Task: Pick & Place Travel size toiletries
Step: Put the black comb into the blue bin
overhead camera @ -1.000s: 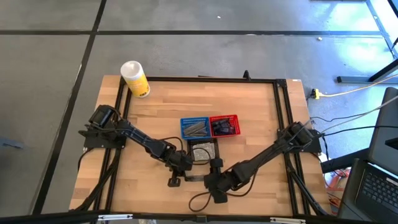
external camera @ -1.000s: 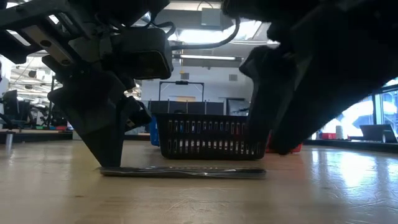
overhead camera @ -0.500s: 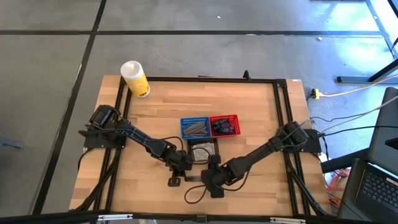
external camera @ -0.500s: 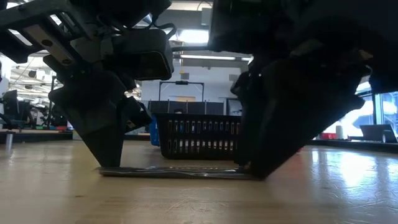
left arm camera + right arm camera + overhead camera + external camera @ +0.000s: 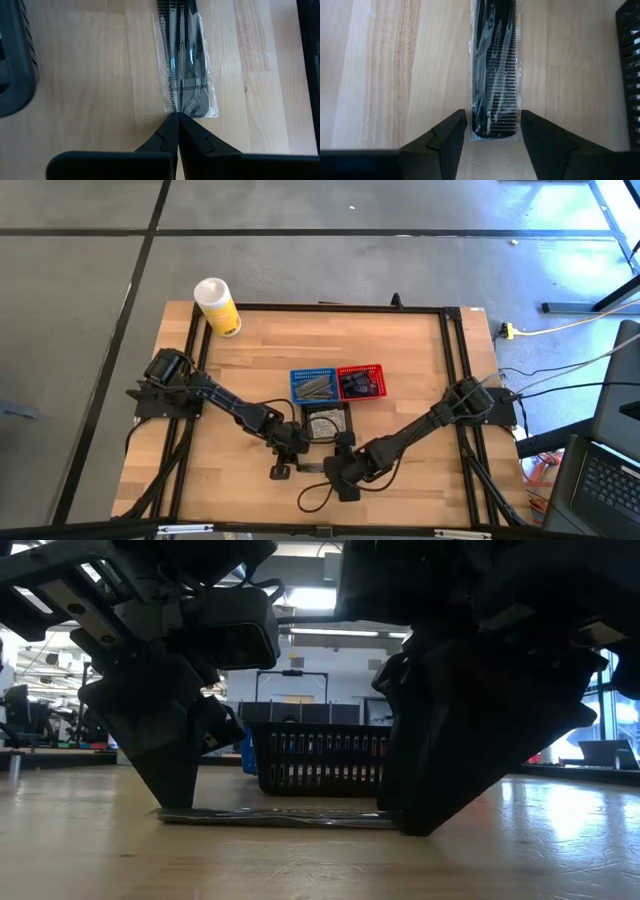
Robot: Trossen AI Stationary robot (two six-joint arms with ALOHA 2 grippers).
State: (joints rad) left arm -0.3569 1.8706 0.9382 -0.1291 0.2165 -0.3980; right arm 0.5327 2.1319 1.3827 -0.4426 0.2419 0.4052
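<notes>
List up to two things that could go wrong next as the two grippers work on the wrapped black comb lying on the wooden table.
1. The left gripper is shut against one end of the black comb in its clear plastic packet; that end may skid across the smooth wooden table.
2. The right gripper straddles the other end with open fingers; closing may catch only crinkly wrap, or tug against the left gripper. The black mesh basket stands close behind.

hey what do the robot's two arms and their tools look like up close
Both arms are dark, near-black jointed links with cables trailing along them. The left tool has two matte black fingers tapering to thin pointed tips. The right tool has matte black fingers too, broader and angular, with stepped inner edges.
</notes>
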